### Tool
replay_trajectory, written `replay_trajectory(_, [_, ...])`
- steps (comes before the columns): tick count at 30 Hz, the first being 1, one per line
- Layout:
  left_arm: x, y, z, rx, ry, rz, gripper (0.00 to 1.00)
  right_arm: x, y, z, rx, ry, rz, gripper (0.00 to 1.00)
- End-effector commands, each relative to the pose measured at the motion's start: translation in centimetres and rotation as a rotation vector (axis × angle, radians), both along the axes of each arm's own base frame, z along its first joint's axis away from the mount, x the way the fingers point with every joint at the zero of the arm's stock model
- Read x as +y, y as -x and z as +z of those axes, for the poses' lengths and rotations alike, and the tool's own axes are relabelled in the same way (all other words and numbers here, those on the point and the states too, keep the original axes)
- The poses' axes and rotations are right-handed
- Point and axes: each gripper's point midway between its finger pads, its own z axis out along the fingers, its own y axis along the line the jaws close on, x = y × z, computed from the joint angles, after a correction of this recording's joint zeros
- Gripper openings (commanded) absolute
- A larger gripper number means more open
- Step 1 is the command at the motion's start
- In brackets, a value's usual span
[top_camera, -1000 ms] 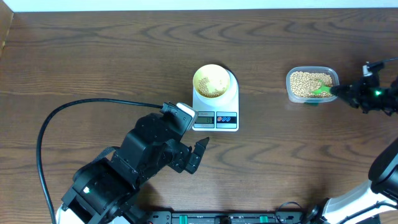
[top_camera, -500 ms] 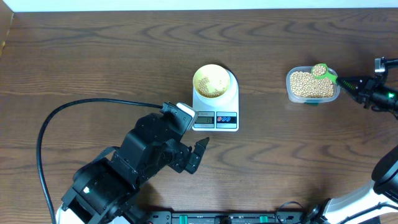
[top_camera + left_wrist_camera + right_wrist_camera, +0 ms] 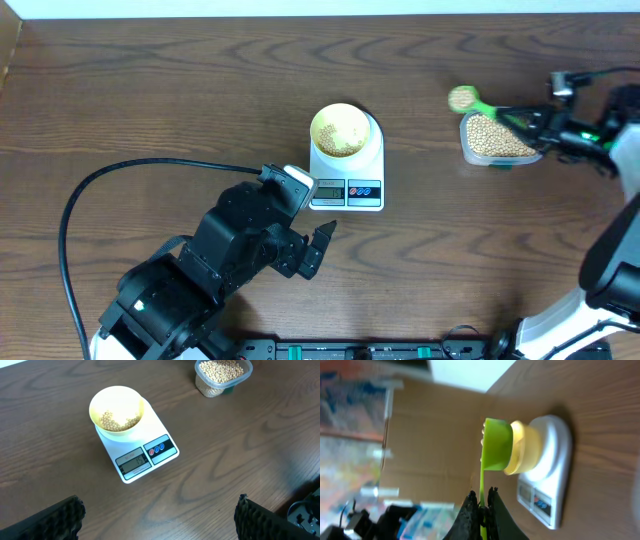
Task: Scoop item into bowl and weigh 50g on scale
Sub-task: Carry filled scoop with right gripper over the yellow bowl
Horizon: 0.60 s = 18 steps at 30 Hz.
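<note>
1. While the right jaws are clamped together on the thin handle of the green scoop [image 3: 470,102], its head, heaped with beans [image 3: 461,97], hangs over bare worktop [image 3: 150,90] just off the far-left corner of the clear tub [image 3: 498,140]
2. The scoop's long axis runs from the jaws toward the worktop's left edge, angled slightly to the far edge, so the head leads and the handle trails back over the tub
3. From the scoop head, the bowl [image 3: 340,130] lies further toward the left edge and a little toward the near edge; it sits on the far part of the scale [image 3: 348,165], near the worktop's middle, with a thin layer of beans in it
4. The right wrist view shows the head lined up with the bowl, so the heading looks about right, with a gap to close
5. The left arm [image 3: 230,250] is nearer the scale, by the near edge, but its jaws stand wide apart and empty, so the pour likely falls to the right arm [image 3: 590,140]
6. The coming move probably calls for carrying the head over the bowl's rim, then rolling the scoop about its handle; tipping short would drop beans on the scale or worktop
</note>
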Motion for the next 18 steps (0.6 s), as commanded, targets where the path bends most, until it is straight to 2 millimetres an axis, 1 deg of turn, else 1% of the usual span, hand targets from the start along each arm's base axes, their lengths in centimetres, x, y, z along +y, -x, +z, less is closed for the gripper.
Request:
replay_trajectory(1, [0.1,-0.1,0.3,-0.007,0.005,0.005,0.98,4.4,0.6,1.2,-0.056,-0.057,0.122,0.01])
replay_trajectory(5, [0.1,-0.1,0.3,-0.007,0.005,0.005,0.98,8.5,0.9,1.3,-0.067,-0.055,0.231,0.01])
replay_trajectory(7, [0.1,-0.1,0.3,-0.007,0.005,0.005,0.98,10.1,1.0,1.4,-0.079,-0.051,0.272,0.01])
replay_trajectory(9, [0.1,-0.1,0.3,-0.007,0.006,0.005,0.98,11.7,0.9,1.0,-0.077,-0.022,0.303,0.01])
replay_trajectory(14, [0.1,-0.1,0.3,-0.007,0.005,0.005,0.98,14.6,0.0,0.4,-0.094,0.054,0.332,0.01])
replay_trajectory(18, [0.1,-0.1,0.3,-0.007,0.005,0.005,0.98,16.2,-0.8,0.7,-0.121,0.081,0.336,0.01])
